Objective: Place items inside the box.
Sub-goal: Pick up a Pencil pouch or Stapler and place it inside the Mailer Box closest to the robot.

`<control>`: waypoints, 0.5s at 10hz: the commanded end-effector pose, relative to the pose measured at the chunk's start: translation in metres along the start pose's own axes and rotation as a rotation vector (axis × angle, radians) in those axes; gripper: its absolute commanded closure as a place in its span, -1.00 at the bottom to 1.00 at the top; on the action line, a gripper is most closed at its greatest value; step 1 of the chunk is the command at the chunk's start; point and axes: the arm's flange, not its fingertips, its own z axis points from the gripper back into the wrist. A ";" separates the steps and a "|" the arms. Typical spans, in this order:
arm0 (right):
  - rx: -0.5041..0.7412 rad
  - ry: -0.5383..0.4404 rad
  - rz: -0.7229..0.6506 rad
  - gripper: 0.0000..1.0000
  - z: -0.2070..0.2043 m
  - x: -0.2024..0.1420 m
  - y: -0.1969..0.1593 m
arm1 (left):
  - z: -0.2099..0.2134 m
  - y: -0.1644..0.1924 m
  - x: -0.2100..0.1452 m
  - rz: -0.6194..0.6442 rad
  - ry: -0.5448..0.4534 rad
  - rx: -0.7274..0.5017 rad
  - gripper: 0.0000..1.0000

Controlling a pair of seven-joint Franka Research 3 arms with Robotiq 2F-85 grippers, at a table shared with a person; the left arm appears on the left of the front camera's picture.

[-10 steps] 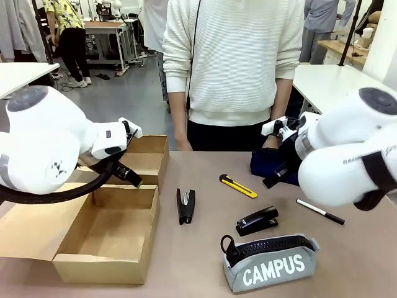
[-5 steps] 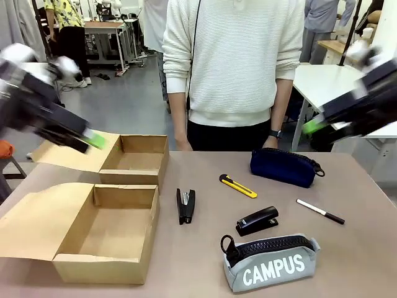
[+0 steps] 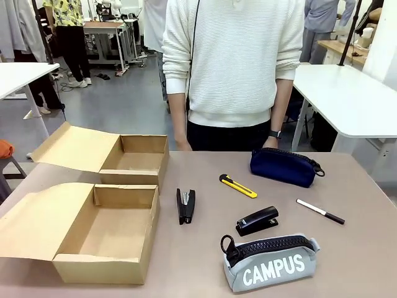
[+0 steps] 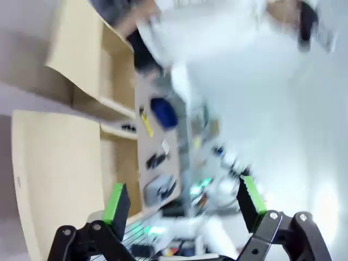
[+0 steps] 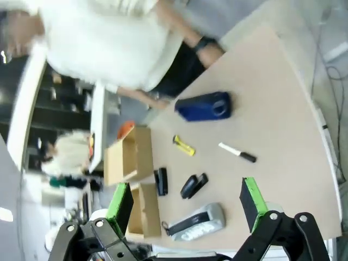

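Two open cardboard boxes sit at the table's left, a near box (image 3: 105,233) and a far box (image 3: 133,158), both with nothing inside. Spread to their right lie a black stapler (image 3: 185,206), a second stapler (image 3: 257,220), a yellow utility knife (image 3: 237,186), a navy pouch (image 3: 285,166), a pen (image 3: 320,212) and the grey CAMPUS pouch (image 3: 270,261). My right gripper (image 5: 185,201) is open high above the table, looking down on the navy pouch (image 5: 204,106), pen (image 5: 237,153) and CAMPUS pouch (image 5: 193,223). My left gripper (image 4: 183,201) is open too, high above the boxes (image 4: 117,163) in a blurred view.
A person in a white sweater (image 3: 232,68) stands at the far edge of the table, arms down. White tables stand behind at the left and right. Bare tabletop (image 3: 360,261) lies at the front right.
Both arms have swung up and outward, leaving the front view. The items and boxes on the table have not moved.
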 end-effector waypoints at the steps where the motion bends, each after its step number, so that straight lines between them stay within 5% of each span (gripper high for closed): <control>1: 0.012 -0.069 -0.062 -1.00 -0.025 -0.032 -0.054 | -0.037 0.021 -0.003 0.187 -0.224 -0.138 -1.00; 2: -0.022 -0.132 -0.055 -1.00 -0.026 -0.039 -0.070 | -0.055 0.027 -0.014 0.239 -0.279 -0.094 -1.00; 3: -0.008 -0.040 -0.059 -1.00 0.012 0.004 -0.034 | 0.001 0.026 0.004 0.134 -0.111 -0.049 -1.00; 5: -0.008 -0.040 -0.059 -1.00 0.012 0.004 -0.034 | 0.001 0.026 0.004 0.134 -0.111 -0.049 -1.00</control>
